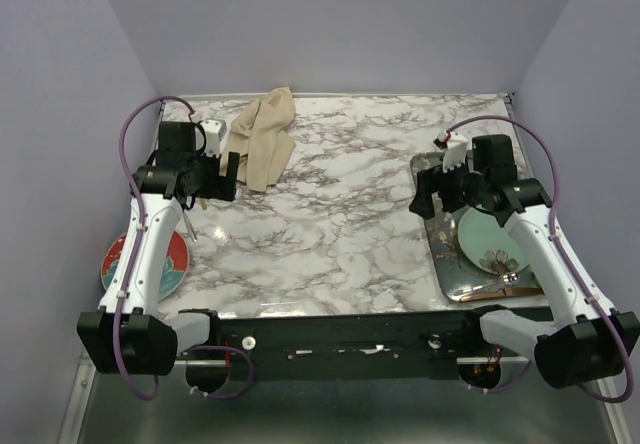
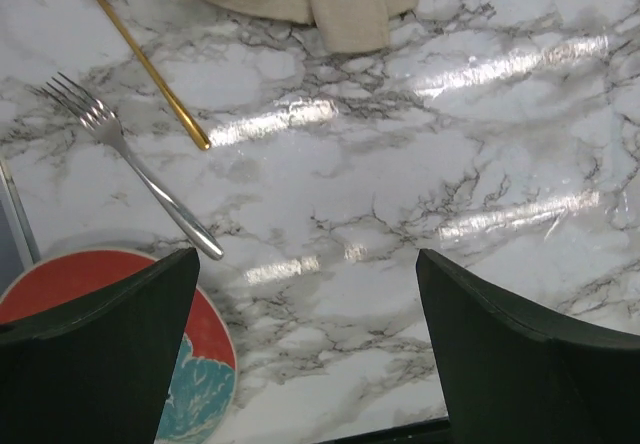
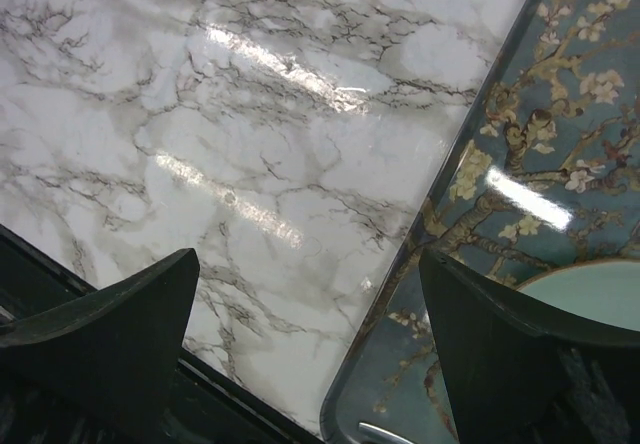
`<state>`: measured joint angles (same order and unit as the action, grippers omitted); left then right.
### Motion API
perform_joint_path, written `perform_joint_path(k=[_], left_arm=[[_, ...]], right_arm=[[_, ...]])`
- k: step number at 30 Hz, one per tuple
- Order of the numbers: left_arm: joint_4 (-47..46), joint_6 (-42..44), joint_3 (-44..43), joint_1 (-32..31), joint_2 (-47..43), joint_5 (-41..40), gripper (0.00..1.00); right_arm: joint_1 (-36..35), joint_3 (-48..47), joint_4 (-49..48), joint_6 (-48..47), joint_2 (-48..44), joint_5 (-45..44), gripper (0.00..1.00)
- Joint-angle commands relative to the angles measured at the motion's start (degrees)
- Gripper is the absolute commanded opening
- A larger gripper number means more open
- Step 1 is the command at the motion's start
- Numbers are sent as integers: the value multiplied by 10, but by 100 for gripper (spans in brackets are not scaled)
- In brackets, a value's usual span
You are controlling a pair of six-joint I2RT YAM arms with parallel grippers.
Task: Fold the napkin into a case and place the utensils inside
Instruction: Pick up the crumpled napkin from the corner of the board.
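Two risks stand out, as I judge it. First, the napkin (image 1: 262,139) lies bunched in a loose heap at the far left of the marble tabletop (image 1: 350,214), its layers overlapping. A pinch that catches several layers, or only a tucked fold, would probably drag the heap about rather than spread it, and no case can be folded from cloth that is not first laid flat. Second, the utensils lie on bare marble just on the near side of that heap. The spoon (image 2: 140,64) has its bowl near the cloth's edge, and the fork (image 2: 140,179) lies beside it with its handle end just beside the rim of the red plate (image 2: 90,274). Cloth pulled toward the open middle could sweep them along or bury them. Thin metal lying flat on a glossy surface also looks liable to skid away from closing fingers. As for the tools, the left gripper (image 2: 305,264) hangs over the marble close to the fork and plate, jaws spread wide, holding and touching nothing. The right gripper (image 3: 310,264) is just as wide apart and empty. It hovers over the edge of the floral tray (image 3: 520,114), where a pale teal plate (image 3: 590,289) sits, well apart from the napkin.
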<state>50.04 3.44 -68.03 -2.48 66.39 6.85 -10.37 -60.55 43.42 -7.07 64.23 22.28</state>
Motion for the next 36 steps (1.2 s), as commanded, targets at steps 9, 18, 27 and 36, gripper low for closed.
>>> perform_joint_path(k=[9,18,27,36], left_arm=[[-70,12,-227,-2,240,-1,99],[-111,-7,-300,-17,398,15,97],[-121,-3,-365,-51,535,5,89],[-98,5,-404,-71,589,-13,44]], right_arm=[[3,-68,0,-9,57,35,100],[3,-50,-3,-6,66,57,100],[3,-66,2,-5,81,64,100],[4,-78,4,-8,87,58,100]])
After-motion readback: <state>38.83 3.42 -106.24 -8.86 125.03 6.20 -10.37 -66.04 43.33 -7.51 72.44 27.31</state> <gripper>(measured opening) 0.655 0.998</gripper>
